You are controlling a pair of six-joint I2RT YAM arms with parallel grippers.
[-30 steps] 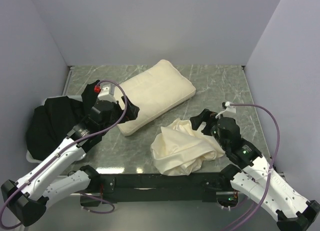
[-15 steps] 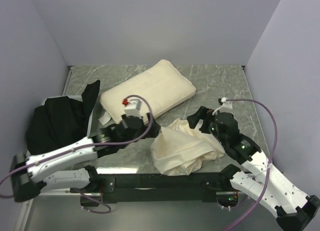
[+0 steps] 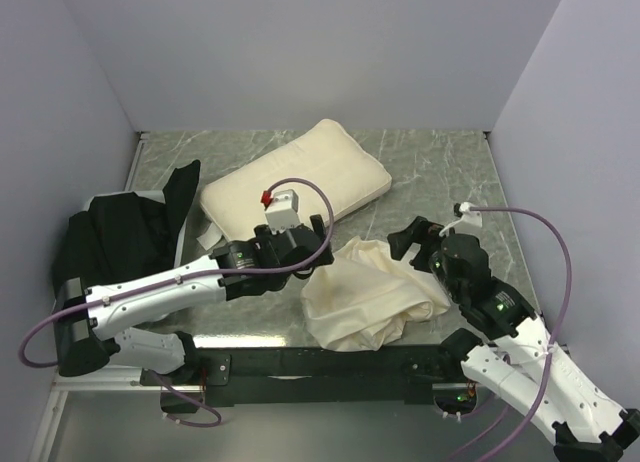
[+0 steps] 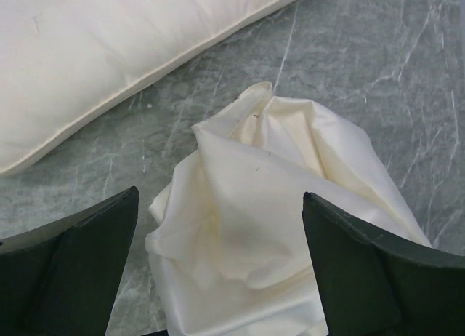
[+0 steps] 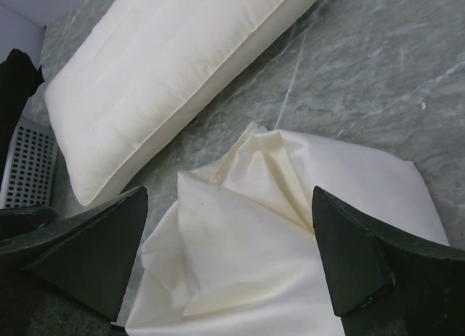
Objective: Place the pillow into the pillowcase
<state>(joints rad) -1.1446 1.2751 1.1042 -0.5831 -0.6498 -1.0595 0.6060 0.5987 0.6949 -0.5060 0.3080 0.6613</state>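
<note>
Top external: pillow [image 3: 295, 189] lies diagonally on the marble-look table [image 3: 440, 172], toward the back, centre-left, bare and outside the case. Pillowcase [image 3: 368, 294] is a crumpled heap near the front edge, just in front-right of the pillow, with a strip of bare table between them. Black cloth [image 3: 115, 242] is piled at the left side, partly over a white perforated tray [image 5: 25, 161].

Left arm reaches across to the centre. Left gripper [image 3: 322, 246] sits between the pillow's near edge and the left side of the pillowcase. Right gripper [image 3: 408, 236] is at the heap's upper right edge.

Left wrist: both fingers [image 4: 73, 270] are spread wide, nothing between them, and the gripper hangs over the heap's wrinkled top. The tips don't touch the fabric. The pillow's seamed edge runs across the upper left.

Right wrist: fingers [image 5: 356, 256] also wide apart and gripping nothing, the pillowcase framed between them, folds bunched to a peak pointing at the pillow. No opening of the case is visible, only folded layers. The black cloth shows at the far left edge of this view.
</note>
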